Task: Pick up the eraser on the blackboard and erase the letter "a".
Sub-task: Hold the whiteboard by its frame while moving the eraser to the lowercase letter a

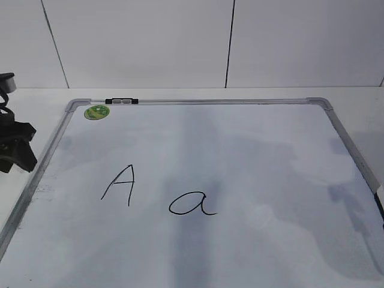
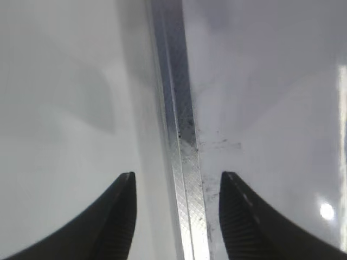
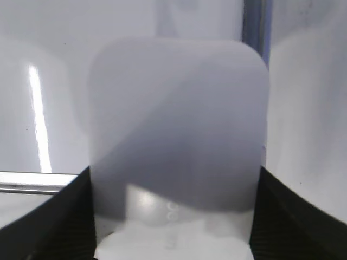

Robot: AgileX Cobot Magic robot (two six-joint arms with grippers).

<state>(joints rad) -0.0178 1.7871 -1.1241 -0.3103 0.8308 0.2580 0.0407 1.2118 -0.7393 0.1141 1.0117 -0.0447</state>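
The blackboard [image 1: 240,138] is a white board in a silver frame and fills the table. A lowercase cursive letter "a" [image 1: 192,204] is written in black near its front middle, right of a capital "A" [image 1: 120,185]. The white eraser [image 3: 176,124] shows best in the right wrist view, where it sits between the jaws of my right gripper [image 3: 173,216], which press on both its sides. That gripper is mostly out of the exterior view. My left gripper [image 2: 178,200] is open and empty. It straddles the board's left frame rail [image 2: 184,179] and shows at the left edge of the exterior view [image 1: 15,153].
A green round sticker [image 1: 96,111] and a black clip [image 1: 121,101] sit at the board's far left corner. A white wall stands behind the table. Frame rails [image 3: 32,181] run beside the eraser in the right wrist view.
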